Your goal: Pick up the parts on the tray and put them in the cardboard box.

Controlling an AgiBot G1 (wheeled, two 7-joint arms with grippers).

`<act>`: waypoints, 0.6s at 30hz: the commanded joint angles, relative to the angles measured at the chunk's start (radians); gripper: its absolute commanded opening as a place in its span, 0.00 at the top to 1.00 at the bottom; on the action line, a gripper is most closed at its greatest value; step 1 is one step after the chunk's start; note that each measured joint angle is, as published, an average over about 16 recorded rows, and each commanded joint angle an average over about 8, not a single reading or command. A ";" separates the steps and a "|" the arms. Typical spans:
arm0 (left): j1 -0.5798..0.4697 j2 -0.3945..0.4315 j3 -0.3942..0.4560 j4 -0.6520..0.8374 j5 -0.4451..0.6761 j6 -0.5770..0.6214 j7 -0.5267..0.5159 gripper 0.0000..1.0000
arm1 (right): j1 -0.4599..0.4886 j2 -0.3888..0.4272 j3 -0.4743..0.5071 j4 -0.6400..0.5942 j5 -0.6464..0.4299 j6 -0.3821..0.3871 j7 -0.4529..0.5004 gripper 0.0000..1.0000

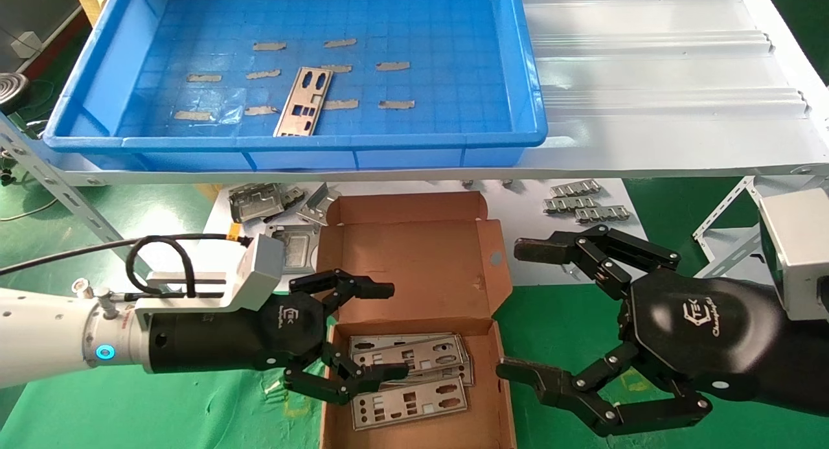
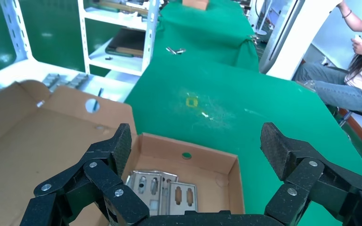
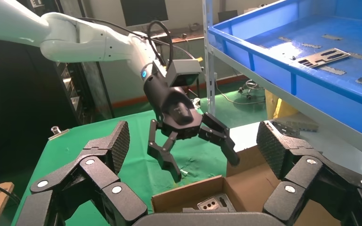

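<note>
Our blue tray (image 1: 97, 80) holds one last I/O plate (image 1: 304, 102), thin, silver-grey and punched with cutouts, lying flat mid-floor. In the cardboard box (image 1: 414, 267) several plates (image 1: 408, 371) are stacked. Our left gripper (image 1: 363, 329) hovers over them, fingers wide and empty; the right gripper (image 1: 524, 313) waits beside, equally spread. Next we likely reach for the tray.

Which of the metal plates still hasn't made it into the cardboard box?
The lone plate lying flat on the floor of the blue tray, among the tape strips. The other plates are stacked inside the cardboard box.
</note>
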 commanded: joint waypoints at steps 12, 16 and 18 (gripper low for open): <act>0.081 -0.099 -0.103 -0.193 -0.045 -0.020 -0.088 0.00 | 0.000 0.000 0.000 0.000 0.000 0.000 0.000 0.00; 0.106 -0.130 -0.134 -0.252 -0.059 -0.026 -0.115 0.00 | 0.000 0.000 0.000 0.000 0.000 0.000 0.000 0.00; 0.118 -0.145 -0.150 -0.281 -0.066 -0.029 -0.129 0.00 | 0.000 0.000 0.000 0.000 0.000 0.000 0.000 0.00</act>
